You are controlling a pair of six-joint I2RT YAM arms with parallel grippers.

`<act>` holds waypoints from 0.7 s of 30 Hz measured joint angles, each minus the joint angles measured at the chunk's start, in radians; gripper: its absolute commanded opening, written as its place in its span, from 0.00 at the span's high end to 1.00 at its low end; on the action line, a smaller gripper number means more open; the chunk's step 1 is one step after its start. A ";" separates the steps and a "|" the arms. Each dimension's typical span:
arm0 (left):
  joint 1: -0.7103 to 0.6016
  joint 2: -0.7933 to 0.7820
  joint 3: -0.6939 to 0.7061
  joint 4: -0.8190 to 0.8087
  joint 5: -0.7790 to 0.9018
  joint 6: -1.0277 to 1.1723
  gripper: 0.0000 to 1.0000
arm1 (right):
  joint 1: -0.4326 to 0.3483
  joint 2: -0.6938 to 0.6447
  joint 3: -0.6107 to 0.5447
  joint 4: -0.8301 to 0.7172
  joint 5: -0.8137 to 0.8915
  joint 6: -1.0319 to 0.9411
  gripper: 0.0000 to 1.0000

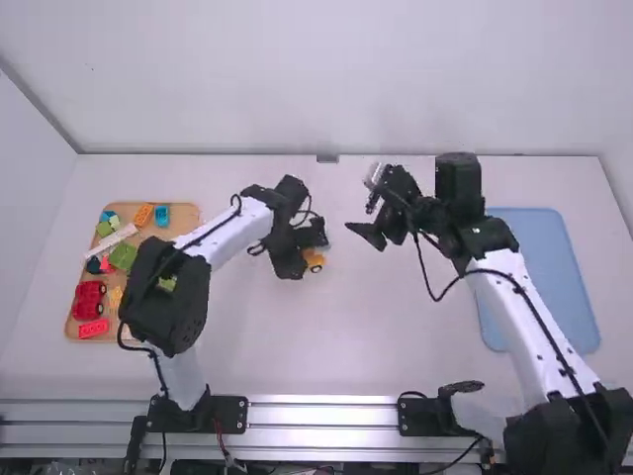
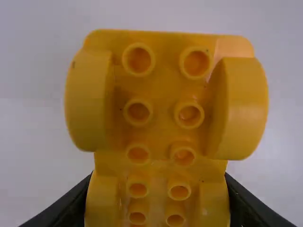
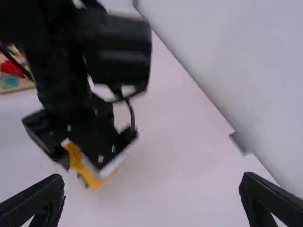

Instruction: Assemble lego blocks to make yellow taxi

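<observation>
My left gripper (image 1: 309,253) is left of the table's middle, shut on the yellow wheeled base (image 1: 315,261). In the left wrist view the yellow wheeled base (image 2: 163,104) shows its underside, with round tubes and wheels at its sides, gripped by the left gripper (image 2: 158,203). Right of the middle, my right gripper (image 1: 371,233) is apart from the base. In the right wrist view the right gripper (image 3: 151,198) stands open, nothing between its fingers; beyond it the yellow base (image 3: 97,177) hangs at the left gripper with a whitish part against it.
An orange tray (image 1: 188,211) at the left holds several loose blocks, including a red vehicle base (image 1: 88,300), a green block (image 1: 123,256) and a blue block (image 1: 161,216). A blue tray (image 1: 539,267) lies on the right, partly behind the right arm.
</observation>
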 measured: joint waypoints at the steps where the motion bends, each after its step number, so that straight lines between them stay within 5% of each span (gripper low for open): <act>1: -0.019 0.000 -0.021 0.023 0.000 0.034 0.54 | -0.007 -0.016 -0.019 0.023 -0.018 0.010 0.01; 4: -0.057 0.000 -0.093 0.106 0.003 0.125 0.44 | -0.031 -0.043 -0.081 0.099 -0.062 0.049 0.01; 14: -0.082 0.000 -0.264 0.310 -0.054 0.190 0.38 | -0.051 -0.039 -0.138 0.125 -0.149 0.088 0.02; 15: -0.082 0.000 -0.280 0.322 -0.058 0.188 0.33 | -0.047 -0.036 -0.138 0.124 -0.152 0.084 0.01; 17: -0.083 0.000 -0.309 0.352 -0.062 0.182 0.05 | -0.032 -0.024 -0.138 0.123 -0.158 0.076 0.01; 21: -0.083 0.000 -0.327 0.379 -0.061 0.177 0.01 | -0.019 0.001 -0.138 0.149 -0.166 0.071 0.01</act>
